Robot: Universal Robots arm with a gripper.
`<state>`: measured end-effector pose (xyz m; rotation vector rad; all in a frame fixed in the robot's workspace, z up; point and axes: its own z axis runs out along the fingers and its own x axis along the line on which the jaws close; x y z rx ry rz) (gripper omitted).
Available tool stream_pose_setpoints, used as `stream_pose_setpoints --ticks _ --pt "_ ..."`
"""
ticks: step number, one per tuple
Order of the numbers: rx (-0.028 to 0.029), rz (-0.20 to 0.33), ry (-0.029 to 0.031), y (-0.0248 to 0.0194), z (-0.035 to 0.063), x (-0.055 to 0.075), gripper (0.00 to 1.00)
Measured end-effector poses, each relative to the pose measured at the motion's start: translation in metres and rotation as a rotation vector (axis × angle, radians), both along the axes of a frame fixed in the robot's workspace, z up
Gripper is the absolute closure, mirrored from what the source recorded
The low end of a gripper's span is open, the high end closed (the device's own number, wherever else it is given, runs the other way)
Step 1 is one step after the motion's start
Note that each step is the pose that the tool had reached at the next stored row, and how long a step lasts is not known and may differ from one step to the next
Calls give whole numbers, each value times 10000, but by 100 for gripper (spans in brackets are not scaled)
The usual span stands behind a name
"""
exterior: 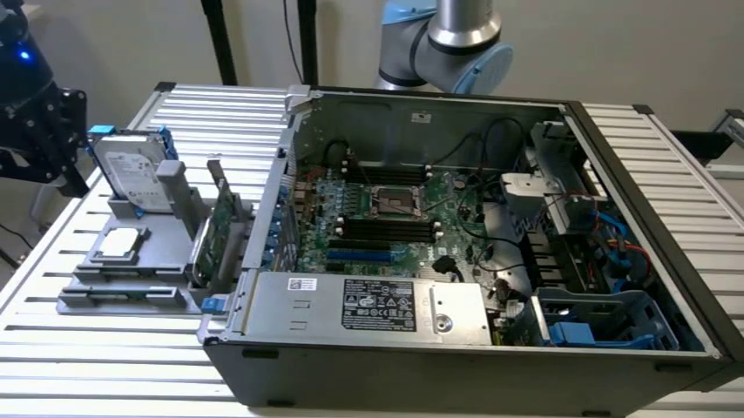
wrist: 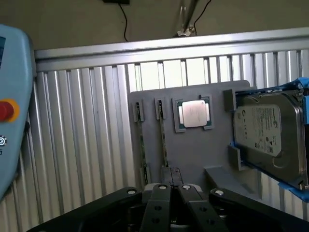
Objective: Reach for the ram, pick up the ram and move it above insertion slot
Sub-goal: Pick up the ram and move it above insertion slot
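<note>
A slatted metal table (exterior: 651, 157) carries everything. Most of it is taken by an open computer case (exterior: 465, 261), lid off so the board inside can be reached from above. Beside the case, on the exterior view's left, a grey holder (wrist: 193, 154) sets the spare parts apart in fixed places. A hard drive (wrist: 268, 130) is propped upright in a blue frame, and a processor chip (wrist: 194, 114) lies flat in a recess next to narrow slots. The ram (wrist: 141, 150) looks to be the thin green stick standing on edge in one of those slots, which leaves its upper edge free for a pinch. The gripper (wrist: 178, 188) hangs over one edge of the holder, fingers pressed together with nothing between them, so the ram is not held. The table's ribs are bare aluminium. Behind it are a plain pale wall and dark cables.
</note>
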<state>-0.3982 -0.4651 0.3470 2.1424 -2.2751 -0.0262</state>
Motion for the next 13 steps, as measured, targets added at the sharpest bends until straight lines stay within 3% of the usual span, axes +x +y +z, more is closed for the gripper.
stream_pose_setpoints --ticks 8,12,13 --pt "0 1425 -4 0 0 0 89" --pt "-3 1769 -40 -2 0 -19 88" --pt "-4 1836 -58 -6 0 -24 82"
